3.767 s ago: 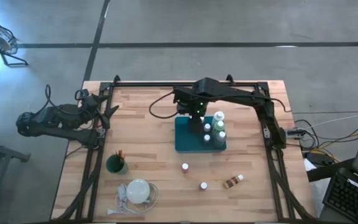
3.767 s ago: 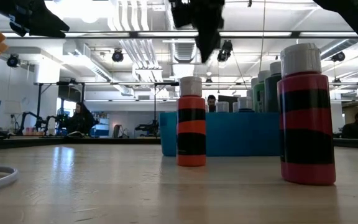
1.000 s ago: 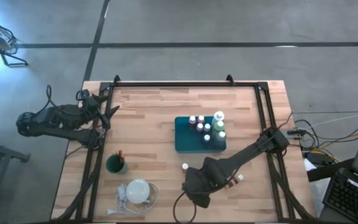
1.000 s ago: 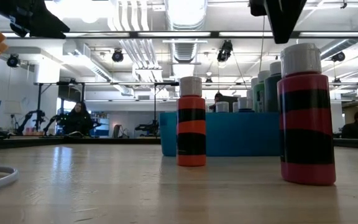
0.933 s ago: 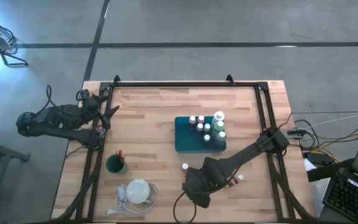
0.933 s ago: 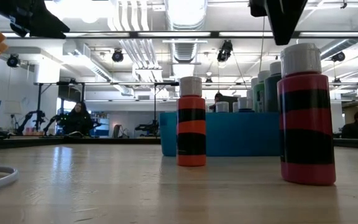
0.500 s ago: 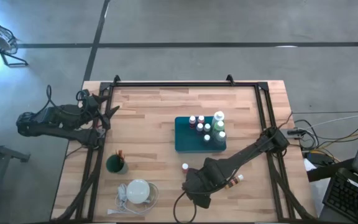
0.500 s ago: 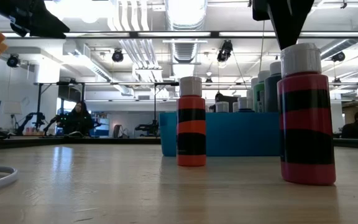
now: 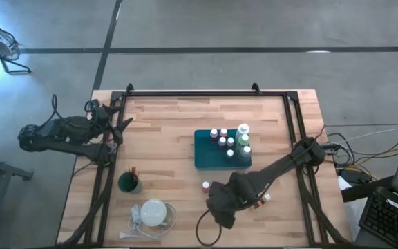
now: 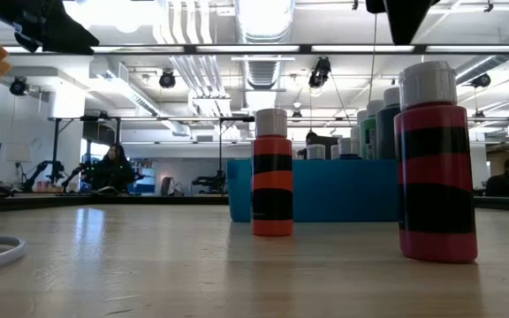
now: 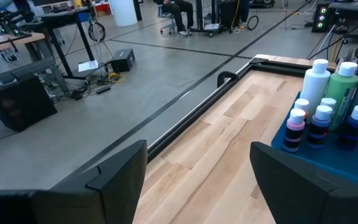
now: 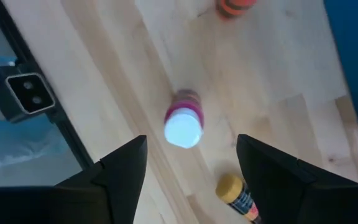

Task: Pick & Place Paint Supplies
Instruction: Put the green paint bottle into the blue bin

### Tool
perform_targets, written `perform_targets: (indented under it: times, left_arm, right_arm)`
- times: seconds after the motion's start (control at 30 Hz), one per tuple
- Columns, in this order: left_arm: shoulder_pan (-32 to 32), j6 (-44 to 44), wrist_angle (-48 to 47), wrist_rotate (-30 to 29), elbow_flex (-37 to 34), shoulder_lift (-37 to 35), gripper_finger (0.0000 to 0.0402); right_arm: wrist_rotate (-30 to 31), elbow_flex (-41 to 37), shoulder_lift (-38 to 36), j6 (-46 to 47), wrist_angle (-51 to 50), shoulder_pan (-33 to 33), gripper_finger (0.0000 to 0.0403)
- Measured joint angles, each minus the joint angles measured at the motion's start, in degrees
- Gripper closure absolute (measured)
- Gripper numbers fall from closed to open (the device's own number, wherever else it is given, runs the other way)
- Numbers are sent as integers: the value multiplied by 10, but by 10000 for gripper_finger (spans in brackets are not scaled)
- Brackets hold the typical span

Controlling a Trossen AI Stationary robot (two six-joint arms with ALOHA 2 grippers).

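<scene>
A: Why do you keep the right gripper (image 12: 185,165) over that pink bottle (image 12: 183,124)?

B: You hang above it with the fingers spread wide on both sides of the white cap, touching nothing and holding nothing. I think you line up for a grasp from above.

A: Where does the bottle stand?

B: On the table (image 9: 164,131), at about 6 o'clock from the tray (image 9: 205,156), upright. The orange bottle (image 9: 205,185) is near, at its 10 o'clock; a brown one (image 9: 261,201) lies at 3 o'clock.

A: And the left gripper (image 11: 197,180)?

B: It waits at 9 o'clock, by the table edge, fingers apart and empty.
</scene>
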Motion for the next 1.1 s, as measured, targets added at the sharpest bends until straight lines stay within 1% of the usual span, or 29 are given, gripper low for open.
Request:
perform_targets:
  times: [0.1, 0.27, 0.33, 0.47, 0.67, 0.8, 1.1]
  left_arm:
    - [0, 0, 0, 0, 0, 0, 113]
    - [0, 0, 0, 0, 0, 0, 113]
    - [0, 0, 0, 0, 0, 0, 113]
    - [0, 0, 0, 0, 0, 0, 113]
    - [0, 0, 0, 0, 0, 0, 113]
    - [0, 0, 0, 0, 0, 0, 113]
    - [0, 0, 0, 0, 0, 0, 113]
  right_arm:
    - [0, -23, -17, 19, 2, -1, 149]
    - [13, -85, -51, 70, 66, 7, 135]
    - [13, -115, -64, 82, 95, 13, 132]
    - [13, -153, -70, 92, 123, 13, 136]
    - [14, -180, -72, 69, 137, 13, 157]
    - [8, -199, -72, 73, 165, 13, 165]
    - [10, -201, -69, 72, 178, 12, 145]
